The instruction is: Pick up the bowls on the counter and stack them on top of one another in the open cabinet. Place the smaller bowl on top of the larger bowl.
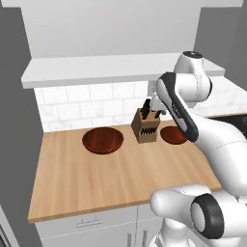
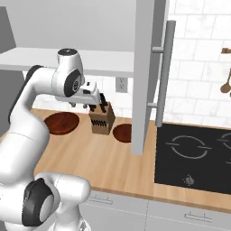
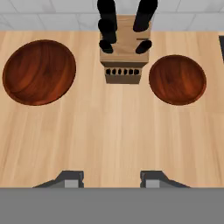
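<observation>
Two dark red-brown bowls are counted on the light-tan bench (image 1: pixel 96 178), one knife block between them. At far left the larger bowl (image 1: pixel 102 140) is seen sitting flat on the bench near the tiled back wall, empty, right way up. Just right of it stands the knife block (image 1: pixel 144 126), upright, with several black handles sticking out; it is apart from both bowls. Right of the block the smaller bowl (image 1: pixel 172 135) is seen flat on the bench, partly covered by the arm in the left base view. In the hand view the same order is kept: larger bowl (image 3: pixel 39 72), knife block (image 3: pixel 124 54), smaller bowl (image 3: pixel 177 79). Neither bowl is touched.

The hand (image 3: pixel 113 180) is held above the bench in front of the block, well clear of the wood, its two fingers (image 3: pixel 70 178) spread apart with nothing between them. Above, the open cabinet (image 1: pixel 96 70) is seen with its one long white bottom board bare. At far right in the right base view one black stovetop (image 2: pixel 194 155) is set into the bench.
</observation>
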